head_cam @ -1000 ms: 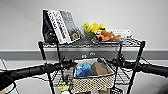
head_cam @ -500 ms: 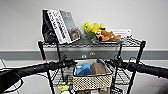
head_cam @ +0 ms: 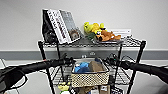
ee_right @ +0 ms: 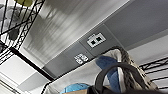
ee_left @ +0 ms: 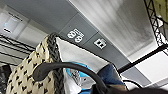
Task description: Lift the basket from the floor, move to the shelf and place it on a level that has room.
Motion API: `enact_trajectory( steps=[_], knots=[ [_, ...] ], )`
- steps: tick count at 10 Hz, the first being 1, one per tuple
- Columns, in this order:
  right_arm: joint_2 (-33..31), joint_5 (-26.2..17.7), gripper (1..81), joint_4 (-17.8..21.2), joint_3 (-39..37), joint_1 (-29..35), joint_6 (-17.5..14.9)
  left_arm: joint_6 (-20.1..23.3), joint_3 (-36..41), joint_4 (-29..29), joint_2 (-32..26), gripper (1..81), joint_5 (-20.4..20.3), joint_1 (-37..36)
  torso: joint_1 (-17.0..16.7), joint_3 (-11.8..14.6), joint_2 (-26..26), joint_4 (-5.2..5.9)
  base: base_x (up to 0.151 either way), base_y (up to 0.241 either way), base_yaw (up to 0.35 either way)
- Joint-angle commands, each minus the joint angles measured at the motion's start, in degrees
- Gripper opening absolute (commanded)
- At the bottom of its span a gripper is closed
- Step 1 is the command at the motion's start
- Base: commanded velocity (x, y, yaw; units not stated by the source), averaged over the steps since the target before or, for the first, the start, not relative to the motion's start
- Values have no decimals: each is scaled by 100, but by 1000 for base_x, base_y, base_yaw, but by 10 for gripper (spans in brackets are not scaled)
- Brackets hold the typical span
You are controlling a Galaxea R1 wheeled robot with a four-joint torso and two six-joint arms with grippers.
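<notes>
— Two black arms reach in from near left and near right, meeting a small woven basket (head_cam: 90, 74) between them. What is it made of?

— Beige weave with dark flecks, a thick braided rim, a pale cloth lining. Rectangular. Blue cloth (head_cam: 82, 67) and a brown packet (head_cam: 96, 66) sit inside.

— And the grippers?

— The left gripper (head_cam: 68, 60) is at the basket's left rim, the right gripper (head_cam: 111, 61) at its right rim. Whether the fingers are together or apart, I cannot tell.

— Where is the basket?

— On the second tier (head_cam: 123, 75) from the top of the shelf (head_cam: 140, 53), a black wire rack with thin posts; whether it rests on the grid or hangs just above it, I cannot tell.

— Farther back?

— On the top tier, leaning books (head_cam: 61, 25) to the left, yellow and orange plush toys (head_cam: 101, 32) to the right. Behind, a pale wall (head_cam: 22, 22) with a grey band holding sockets (head_cam: 92, 53).

— Any change since a second ago?

— The basket sits a little deeper into the rack; the arms have stretched forward with it.
</notes>
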Motion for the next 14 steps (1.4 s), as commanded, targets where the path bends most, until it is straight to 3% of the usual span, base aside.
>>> enact_trajectory(
  steps=[1,8,9,10,14],
  knots=[
    [193,252,10,-147,-101,1275,38,52,-286,134,424,10,-270,-1286,0,0,0,0,0,0,0],
    [167,252,10,-235,-340,1143,38,87,-402,292,415,10,-6,-1241,2,0,0,0,0,0,0],
    [141,261,10,-235,-278,1143,38,96,-323,309,397,811,-15,-1241,2,0,0,0,0,0,0],
    [105,270,811,-235,-216,1125,38,96,-243,300,336,811,-41,-1250,2,0,0,0,0,0,0],
    [-44,278,811,-226,-14,1116,38,87,1,248,65,811,-41,-1241,2,0,0,0,0,0,0]
  ],
)
